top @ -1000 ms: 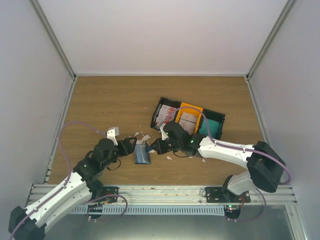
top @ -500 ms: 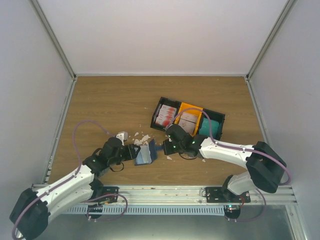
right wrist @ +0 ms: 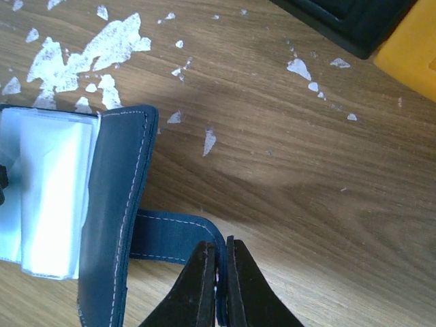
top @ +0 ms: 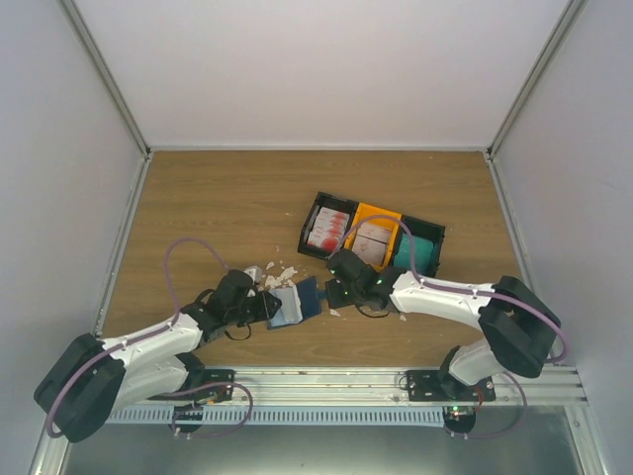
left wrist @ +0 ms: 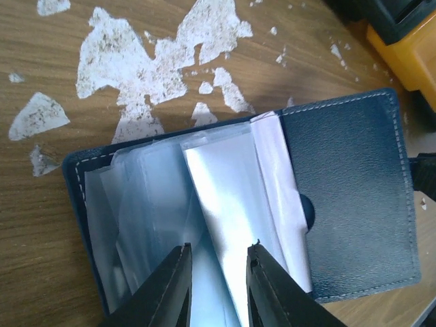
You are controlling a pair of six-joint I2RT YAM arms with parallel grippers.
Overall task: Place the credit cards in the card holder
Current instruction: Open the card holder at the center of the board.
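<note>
Working on brown wooden table [top: 198, 198]: leftmost black plastic tray [top: 306, 234] holds red-and-white plastic credit cards [top: 329, 230]. Dark navy leather folding card holder [top: 295, 302] lies open, near-centre. Right gripper [right wrist: 218, 245] clamps its navy strap tab [right wrist: 177, 235], likely pinning it. Left gripper [left wrist: 219, 248] has fingers apart astride clear plastic sleeves [left wrist: 225, 197], likely parting a slot.

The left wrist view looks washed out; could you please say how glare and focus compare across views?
Left wrist: glare whitens the clear sleeves of the card holder, leather stays crisp; right wrist: sleeves blown out white, stitching sharp; top external: even light, holder small and soft.
</note>
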